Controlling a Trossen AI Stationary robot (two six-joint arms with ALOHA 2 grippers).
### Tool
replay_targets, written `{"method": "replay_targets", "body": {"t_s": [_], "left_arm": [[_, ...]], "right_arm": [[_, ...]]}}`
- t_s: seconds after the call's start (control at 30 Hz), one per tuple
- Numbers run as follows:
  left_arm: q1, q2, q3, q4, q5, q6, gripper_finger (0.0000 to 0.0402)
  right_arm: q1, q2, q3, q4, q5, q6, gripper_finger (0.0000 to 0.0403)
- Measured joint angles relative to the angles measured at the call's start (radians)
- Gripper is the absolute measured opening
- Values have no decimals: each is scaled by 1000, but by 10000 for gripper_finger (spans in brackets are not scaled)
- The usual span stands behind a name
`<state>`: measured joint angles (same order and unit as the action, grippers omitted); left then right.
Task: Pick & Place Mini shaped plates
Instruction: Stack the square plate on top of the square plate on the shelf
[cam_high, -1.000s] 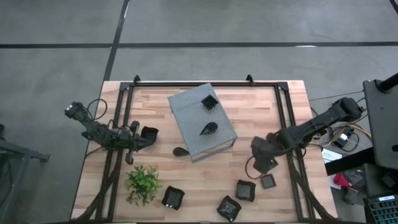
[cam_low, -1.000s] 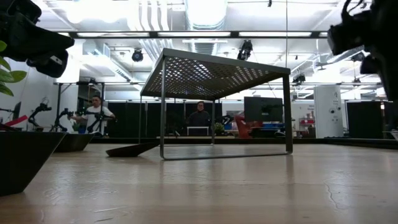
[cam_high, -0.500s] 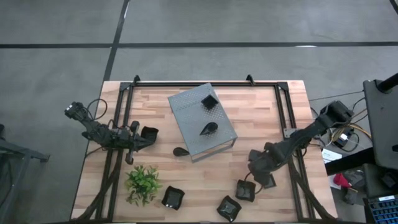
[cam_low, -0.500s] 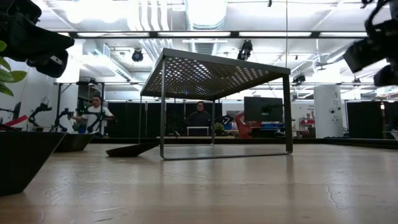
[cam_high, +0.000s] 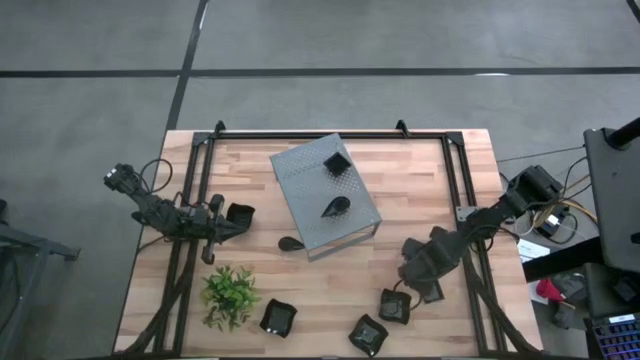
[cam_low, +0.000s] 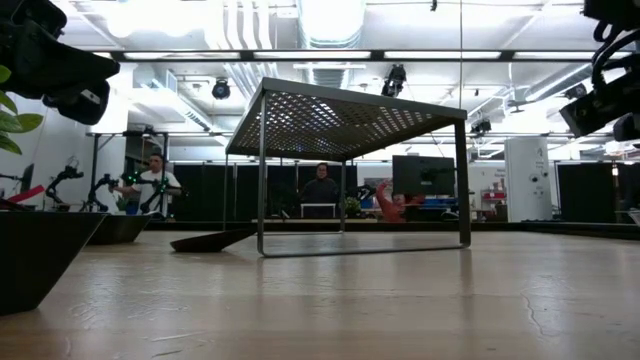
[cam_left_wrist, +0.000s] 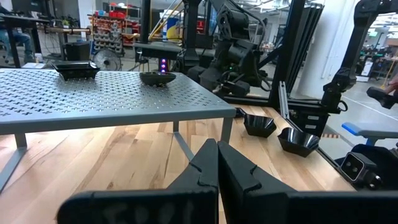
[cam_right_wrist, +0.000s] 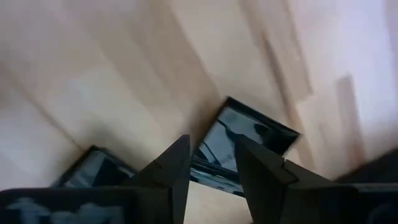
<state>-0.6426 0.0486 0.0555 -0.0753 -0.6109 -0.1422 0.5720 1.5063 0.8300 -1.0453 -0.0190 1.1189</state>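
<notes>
While two rest up top: glossy black mini plates on grey perforated box
Left to move: others on wooden bench
Right end effector: fingers parted over square plate
Left end effector: closed, idle

The right claw is hanging over the table's near right part, its open fingers pointing at a square plate directly under them. Another plate is lying just left of the claw, and 2 more, and, are sitting to its left along the near edge. The box is standing behind and left of the claw, carrying 2 plates, and.
</notes>
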Motion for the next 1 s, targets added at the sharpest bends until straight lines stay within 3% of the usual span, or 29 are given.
{"method": "replay_targets", "body": {"t_s": [0.63,1.0], "left_arm": [[0,0,0,0,0,0,0],[0,0,0,0,0,0,0]], "right_arm": [[8,1,-45,70,-7,23,123],[8,1,-70,120,-13,12,105]]}}
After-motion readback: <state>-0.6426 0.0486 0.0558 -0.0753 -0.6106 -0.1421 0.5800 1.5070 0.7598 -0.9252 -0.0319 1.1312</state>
